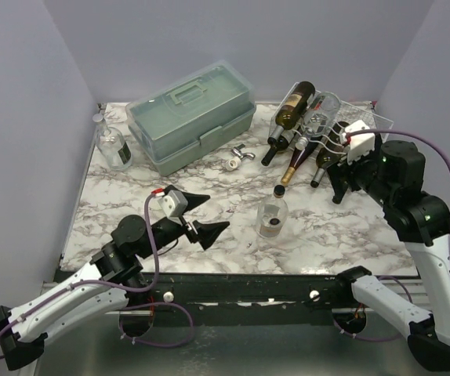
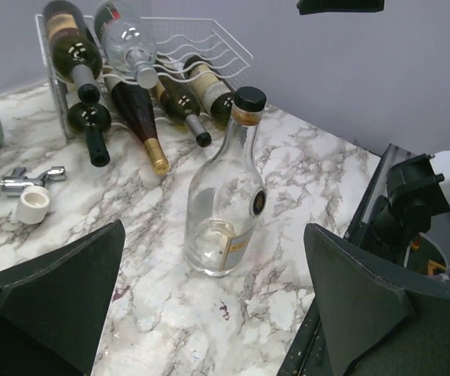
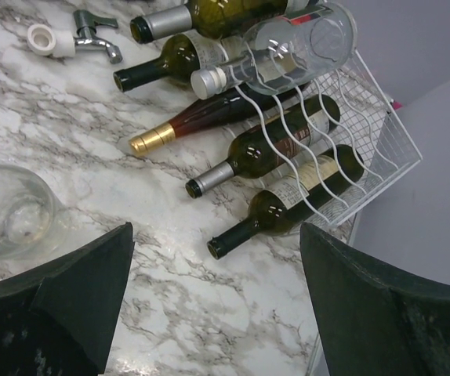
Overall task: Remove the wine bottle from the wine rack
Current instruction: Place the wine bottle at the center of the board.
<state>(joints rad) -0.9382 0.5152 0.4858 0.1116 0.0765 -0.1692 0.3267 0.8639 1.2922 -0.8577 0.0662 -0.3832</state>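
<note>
The white wire wine rack (image 1: 362,117) stands at the back right and holds several wine bottles lying with their necks toward the table's middle. On its top tier lie a dark green bottle (image 1: 295,103) and a clear one (image 3: 295,43). Below them are a gold-foiled bottle (image 3: 201,125), a silver-capped bottle (image 3: 256,153) and an uncapped green bottle (image 3: 288,207). My right gripper (image 1: 341,182) hovers open just in front of the rack's right end, above bare marble near the uncapped bottle's mouth. My left gripper (image 1: 209,215) is open over the table's front left, holding nothing.
A pale green toolbox (image 1: 192,113) sits at the back left, with a small clear bottle (image 1: 114,147) beside it. A metal tap with a white cap (image 1: 239,155) lies mid-table. An upright clear bottle (image 2: 225,196) stands between the arms. Purple walls enclose the table.
</note>
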